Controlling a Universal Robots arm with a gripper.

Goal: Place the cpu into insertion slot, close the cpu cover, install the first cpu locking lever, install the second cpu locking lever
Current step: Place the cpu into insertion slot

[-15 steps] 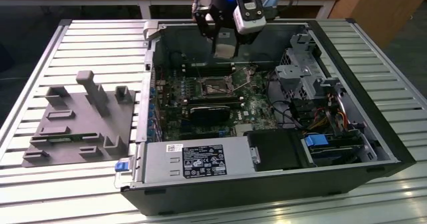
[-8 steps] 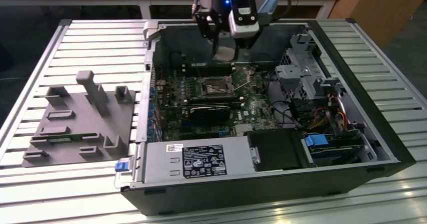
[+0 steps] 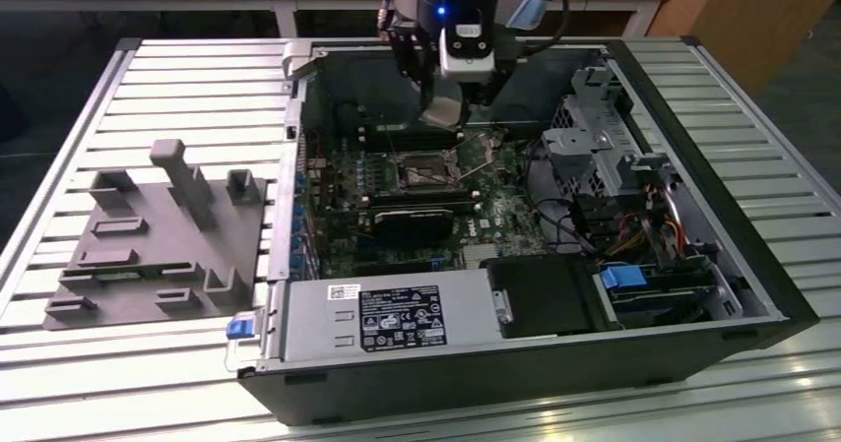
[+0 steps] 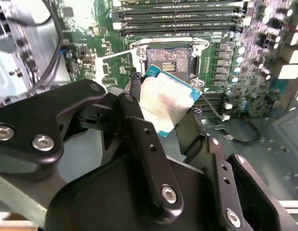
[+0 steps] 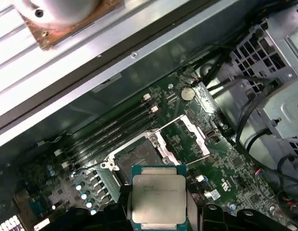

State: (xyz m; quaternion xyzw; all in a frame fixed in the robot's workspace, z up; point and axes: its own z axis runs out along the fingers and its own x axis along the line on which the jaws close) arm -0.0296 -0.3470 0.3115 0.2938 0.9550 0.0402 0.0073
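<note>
Gripper (image 4: 166, 96) pinches the cpu (image 5: 158, 198) by its edges. Insertion slot (image 3: 423, 172) sits uncovered at its six o'clock, exterior view.

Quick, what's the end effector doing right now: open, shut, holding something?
The end effector is closed on the cpu, which is not yet in the insertion slot.

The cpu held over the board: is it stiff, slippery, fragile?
Probably stiff: the cpu looks flat though pinched only at its edges. Its smooth metal top may be slippery. The thin green rim seems fragile.
</note>
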